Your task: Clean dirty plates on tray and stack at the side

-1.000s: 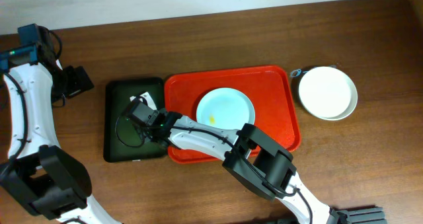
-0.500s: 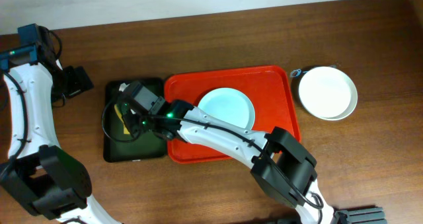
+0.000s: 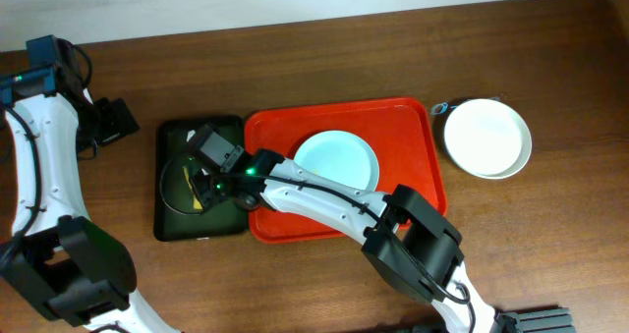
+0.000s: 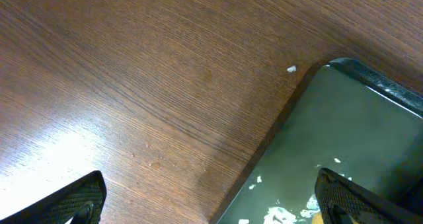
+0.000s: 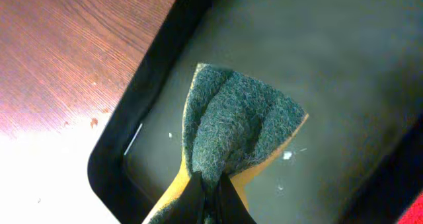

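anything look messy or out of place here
Small white flecks lie scattered in the dark green tray, and one sits on the table just off its corner. The sponge is bent double in the shut right gripper.

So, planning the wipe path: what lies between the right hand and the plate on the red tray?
Overhead, only the green tray's rim and a bare strip of red tray show; the arm covers some.

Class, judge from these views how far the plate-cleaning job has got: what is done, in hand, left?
Done: a clean-looking white plate sits beside the red tray. In hand: the right gripper is shut on a sponge over the green tray. Left: one pale plate on the red tray to wipe and stack.
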Motion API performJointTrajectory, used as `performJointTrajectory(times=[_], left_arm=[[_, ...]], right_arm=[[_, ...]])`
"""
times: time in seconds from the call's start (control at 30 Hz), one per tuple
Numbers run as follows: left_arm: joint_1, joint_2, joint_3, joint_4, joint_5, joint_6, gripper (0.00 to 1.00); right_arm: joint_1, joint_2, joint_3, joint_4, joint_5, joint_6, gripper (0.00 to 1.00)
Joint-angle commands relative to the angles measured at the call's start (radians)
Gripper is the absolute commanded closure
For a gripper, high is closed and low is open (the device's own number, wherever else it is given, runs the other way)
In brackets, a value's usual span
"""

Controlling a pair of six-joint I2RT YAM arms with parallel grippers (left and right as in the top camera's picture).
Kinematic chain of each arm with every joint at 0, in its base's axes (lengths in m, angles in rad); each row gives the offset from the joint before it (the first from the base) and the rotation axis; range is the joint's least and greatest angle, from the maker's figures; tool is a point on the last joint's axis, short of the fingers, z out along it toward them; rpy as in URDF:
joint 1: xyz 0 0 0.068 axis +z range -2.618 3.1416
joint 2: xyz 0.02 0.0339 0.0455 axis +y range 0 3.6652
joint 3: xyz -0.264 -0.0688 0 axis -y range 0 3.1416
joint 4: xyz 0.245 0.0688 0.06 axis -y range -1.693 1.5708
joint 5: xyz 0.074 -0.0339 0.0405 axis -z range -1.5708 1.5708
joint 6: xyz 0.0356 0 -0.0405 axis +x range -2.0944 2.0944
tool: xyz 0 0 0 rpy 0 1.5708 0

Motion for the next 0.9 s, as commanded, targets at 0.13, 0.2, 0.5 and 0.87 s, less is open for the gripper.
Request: performJointTrajectory(times=[0.13,0.2,0.5,0.87], left_arm=[[0.001,-0.021,0.012,-0.001,-0.004,-0.01,0.01],[0.0,-0.021,0.012,-0.001,-0.004,-0.01,0.01],[0.001,-0.021,0.012,-0.001,-0.004,-0.01,0.01],[0.001,-0.021,0.012,-0.001,-0.004,-0.01,0.01]], right_arm=[[-0.114,-0.14,0.069,-0.097,-0.232,0.005,0.96],[-0.22,-0.216,0.069,-0.248,-0.272,-0.007,0.96],[-0.668,-0.277,0.029,-0.835,-0.23,-0.336,0.96],[-0.664,-0.276,-0.142,-0.709,-0.161,-0.348,0.96]])
